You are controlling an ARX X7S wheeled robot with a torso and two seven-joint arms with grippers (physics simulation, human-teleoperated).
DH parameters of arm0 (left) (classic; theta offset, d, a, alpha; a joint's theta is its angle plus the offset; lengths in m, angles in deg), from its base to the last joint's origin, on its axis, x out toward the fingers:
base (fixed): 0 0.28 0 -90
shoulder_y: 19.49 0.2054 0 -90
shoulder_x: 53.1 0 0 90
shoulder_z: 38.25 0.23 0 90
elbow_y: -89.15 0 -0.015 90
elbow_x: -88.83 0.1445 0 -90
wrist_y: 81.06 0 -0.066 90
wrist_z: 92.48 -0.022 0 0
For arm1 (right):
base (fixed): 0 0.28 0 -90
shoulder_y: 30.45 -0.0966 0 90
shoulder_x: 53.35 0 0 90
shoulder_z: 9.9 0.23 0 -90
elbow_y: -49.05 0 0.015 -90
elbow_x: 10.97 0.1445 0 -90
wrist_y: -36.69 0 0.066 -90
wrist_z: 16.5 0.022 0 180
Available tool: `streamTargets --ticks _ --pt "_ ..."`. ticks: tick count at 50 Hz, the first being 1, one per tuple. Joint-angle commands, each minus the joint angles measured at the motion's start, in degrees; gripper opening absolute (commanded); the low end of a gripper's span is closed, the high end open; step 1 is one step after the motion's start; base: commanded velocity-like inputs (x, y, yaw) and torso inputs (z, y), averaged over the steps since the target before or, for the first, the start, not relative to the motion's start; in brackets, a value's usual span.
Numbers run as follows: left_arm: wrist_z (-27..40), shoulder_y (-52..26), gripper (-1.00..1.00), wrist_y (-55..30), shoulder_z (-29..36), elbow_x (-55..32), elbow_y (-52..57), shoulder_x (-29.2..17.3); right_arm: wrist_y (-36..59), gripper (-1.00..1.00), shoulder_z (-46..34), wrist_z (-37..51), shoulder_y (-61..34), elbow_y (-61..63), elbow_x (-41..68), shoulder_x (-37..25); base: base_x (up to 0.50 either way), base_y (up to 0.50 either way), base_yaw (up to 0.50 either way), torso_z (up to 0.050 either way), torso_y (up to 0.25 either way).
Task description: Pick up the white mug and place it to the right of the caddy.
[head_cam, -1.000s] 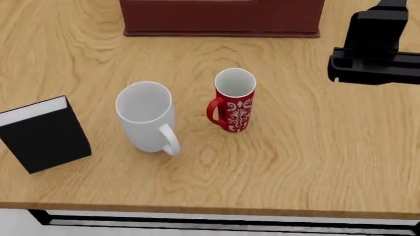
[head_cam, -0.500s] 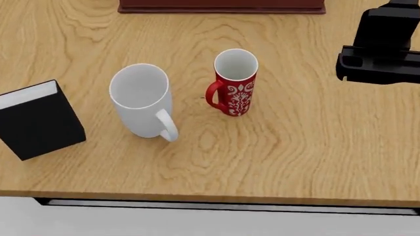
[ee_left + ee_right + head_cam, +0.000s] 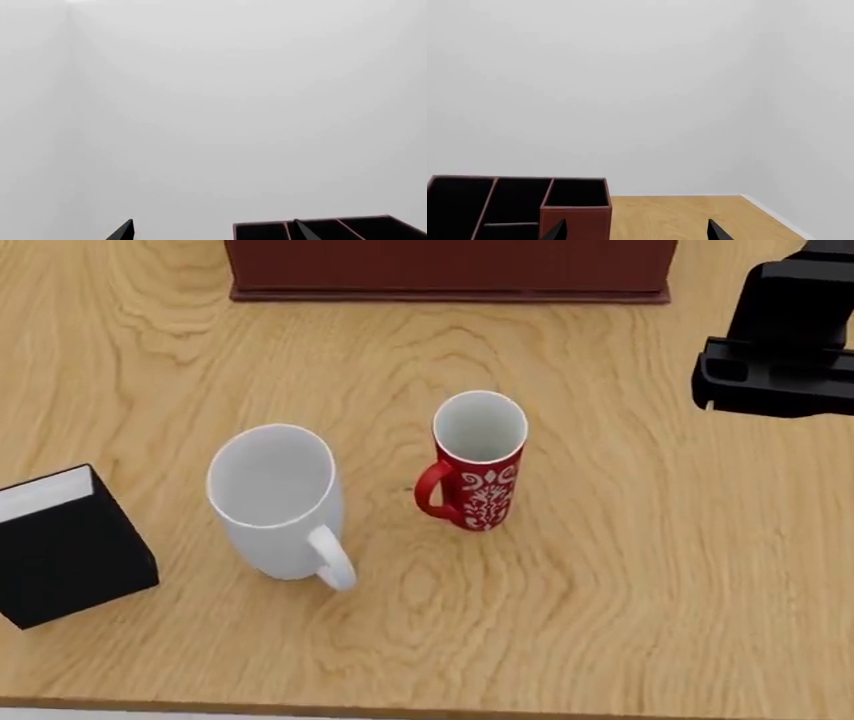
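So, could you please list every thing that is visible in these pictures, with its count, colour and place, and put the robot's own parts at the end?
white mug: 1, all white, upright on the table, left of the red mug, handle towards the near edge.
red mug: 1, red with white pattern, white inside, upright near the table's middle, apart from the white mug.
caddy: 1, reddish-brown with black-lined compartments, at the table's far edge.
black book: 1, black cover with white pages, near left corner of the table.
table: 1, light wood grain, under everything.
right gripper: 1, black, raised at the right side above the table, fingertips apart, holding nothing.
left gripper: 1, black, only its tips show in the left wrist view.
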State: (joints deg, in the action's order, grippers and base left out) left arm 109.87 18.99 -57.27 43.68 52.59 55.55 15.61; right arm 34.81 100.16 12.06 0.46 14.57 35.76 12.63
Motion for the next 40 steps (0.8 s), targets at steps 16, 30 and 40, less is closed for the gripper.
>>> streamTargets --ticks 16,30,40 --pt "2.07 -0.84 1.00 0.04 0.94 -2.03 -0.18 -0.91 -3.25 1.00 0.01 2.98 1.82 -1.63 4.06 -1.87 0.33 0.00 0.00 0.000 0.000" --pt "2.34 0.23 1.00 2.29 2.09 -1.48 -1.28 -1.56 -4.92 1.00 -0.66 4.26 2.68 -2.38 5.33 -2.65 0.33 0.00 0.00 0.000 0.000" --pt "3.18 -0.08 1.00 1.31 1.06 -3.13 -0.48 -1.84 -5.17 1.00 -0.11 5.11 3.17 -2.23 7.07 -3.12 0.33 0.00 0.00 0.000 0.002"
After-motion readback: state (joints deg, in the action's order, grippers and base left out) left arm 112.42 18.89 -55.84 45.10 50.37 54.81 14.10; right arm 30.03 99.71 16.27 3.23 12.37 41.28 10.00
